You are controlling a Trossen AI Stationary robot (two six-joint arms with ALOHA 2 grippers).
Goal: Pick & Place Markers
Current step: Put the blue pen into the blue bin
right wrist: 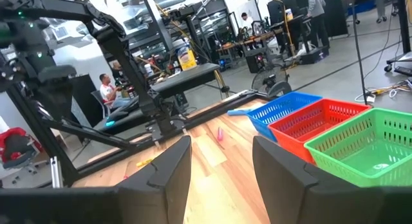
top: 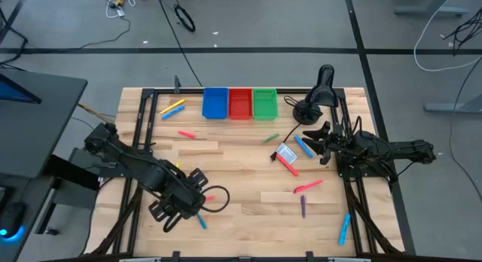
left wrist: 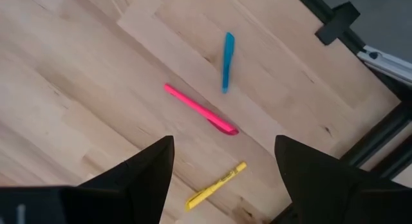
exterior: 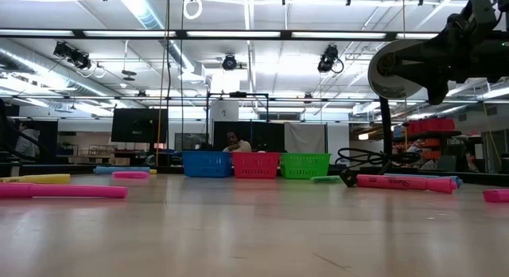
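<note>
From above, the markers (top: 307, 186) lay scattered over the tabletop (top: 241, 217), and the blue bin (top: 215, 102), red bin (top: 240, 103) and green bin (top: 265, 102) showed none inside that I could make out, so sorting looked barely begun. The left claw (top: 172, 210) hung open and empty near the front left, a blue marker (top: 202, 221) just beside it. The right claw (top: 316, 138) hovered near a blue marker (top: 303, 146); nothing showed in it.

At table height, pink markers (exterior: 64, 190) lay flat, well short of the bins.

The left wrist view showed a pink marker (left wrist: 201, 109), a blue one (left wrist: 227, 53) and a yellow one (left wrist: 215, 185) ahead of the open claw.

The right wrist view showed its fingers (right wrist: 164, 169) parted, holding nothing, facing the bins.
</note>
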